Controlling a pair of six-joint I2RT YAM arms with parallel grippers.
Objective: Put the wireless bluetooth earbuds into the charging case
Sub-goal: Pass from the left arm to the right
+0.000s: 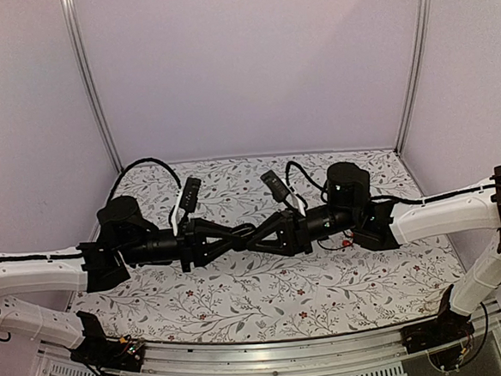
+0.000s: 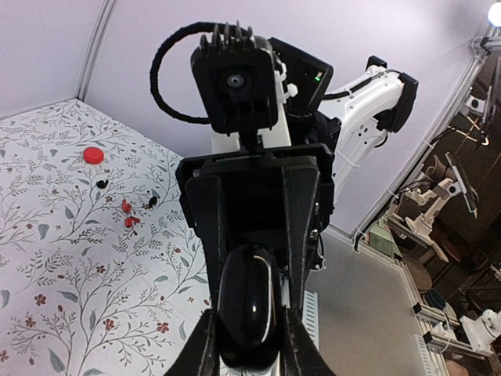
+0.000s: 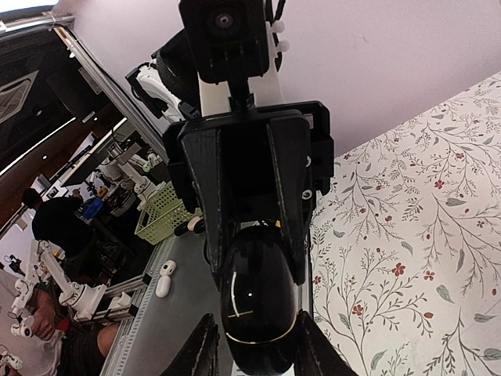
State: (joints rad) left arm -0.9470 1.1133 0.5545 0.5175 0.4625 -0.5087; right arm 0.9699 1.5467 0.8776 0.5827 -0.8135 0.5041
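The left gripper point(image 2: 249, 333) is clamped on one end of the glossy black charging case point(image 2: 249, 301), holding it up off the floral table point(image 2: 55, 258). The right gripper point(image 3: 257, 345) meets it head-on, its fingers drawn in narrow on the case's other end. The red wireless bluetooth earbuds point(image 2: 131, 222) lie on the table well apart from the case, left of it in the left wrist view, in neither gripper; a red disc point(image 2: 94, 154) lies farther from the case

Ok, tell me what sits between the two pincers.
A glossy black oval charging case, clamped by left pincer and right pincer; both wrist views show it.
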